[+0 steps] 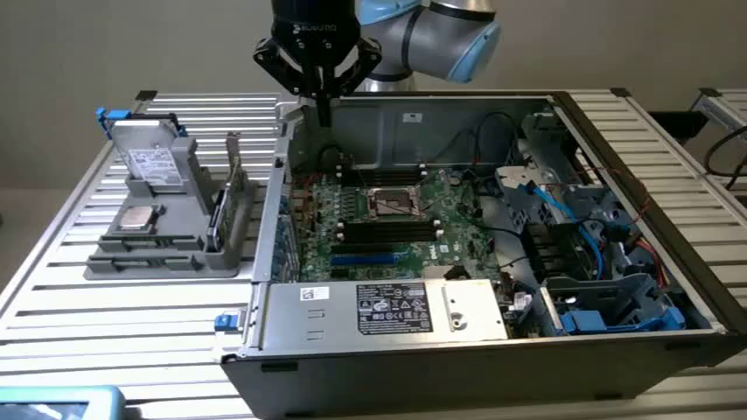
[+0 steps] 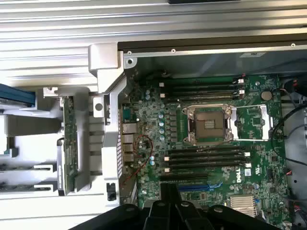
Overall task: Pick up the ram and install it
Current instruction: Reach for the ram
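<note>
The ram [image 1: 233,194] is a thin green stick standing on edge in a grey holder [image 1: 164,249] on the slatted table, on the exterior view's left beside the open computer case. In the wrist view the ram [image 2: 67,143] lies along the holder's slot. My gripper [image 1: 324,109] hangs high over the case's back corner nearest the holder, well above and apart from the ram. Its black fingers [image 2: 165,211] point down, pressed together with nothing between them. The motherboard [image 1: 456,236] lies in the case with black memory slots [image 2: 204,158] on both sides of the open processor socket [image 2: 208,124].
The holder also carries a square silver processor chip [image 1: 136,219] and a grey drive caddy [image 1: 152,162]. The case's metal wall [image 1: 278,201] stands between holder and motherboard. Blue cables and drive bays [image 1: 596,262] crowd the case on the exterior view's right.
</note>
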`<state>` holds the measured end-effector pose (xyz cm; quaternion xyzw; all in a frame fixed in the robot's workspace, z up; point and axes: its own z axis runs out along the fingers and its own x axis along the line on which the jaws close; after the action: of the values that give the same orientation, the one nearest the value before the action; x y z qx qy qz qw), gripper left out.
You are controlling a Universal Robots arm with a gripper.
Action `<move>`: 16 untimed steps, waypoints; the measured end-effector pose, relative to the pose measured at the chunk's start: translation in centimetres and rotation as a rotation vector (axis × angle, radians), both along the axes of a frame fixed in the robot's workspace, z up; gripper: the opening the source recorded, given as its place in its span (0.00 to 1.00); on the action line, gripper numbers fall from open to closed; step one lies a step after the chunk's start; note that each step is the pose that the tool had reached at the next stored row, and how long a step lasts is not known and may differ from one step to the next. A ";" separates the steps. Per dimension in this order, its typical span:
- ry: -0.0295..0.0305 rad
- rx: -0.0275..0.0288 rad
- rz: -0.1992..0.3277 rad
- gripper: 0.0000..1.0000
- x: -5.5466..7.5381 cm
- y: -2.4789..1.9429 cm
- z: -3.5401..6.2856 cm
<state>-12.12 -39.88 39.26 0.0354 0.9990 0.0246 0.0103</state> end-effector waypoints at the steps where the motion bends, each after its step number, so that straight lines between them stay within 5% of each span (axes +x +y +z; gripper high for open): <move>1: 0.0000 0.0000 0.000 0.11 0.0 0.00 0.00; 11: 0.0000 0.0001 0.000 0.11 -0.1 -0.02 0.00; 16: 0.0000 0.0000 0.000 0.11 -1.7 -0.11 0.00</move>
<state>-13.84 -39.99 39.26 0.0354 0.9990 0.0246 0.0103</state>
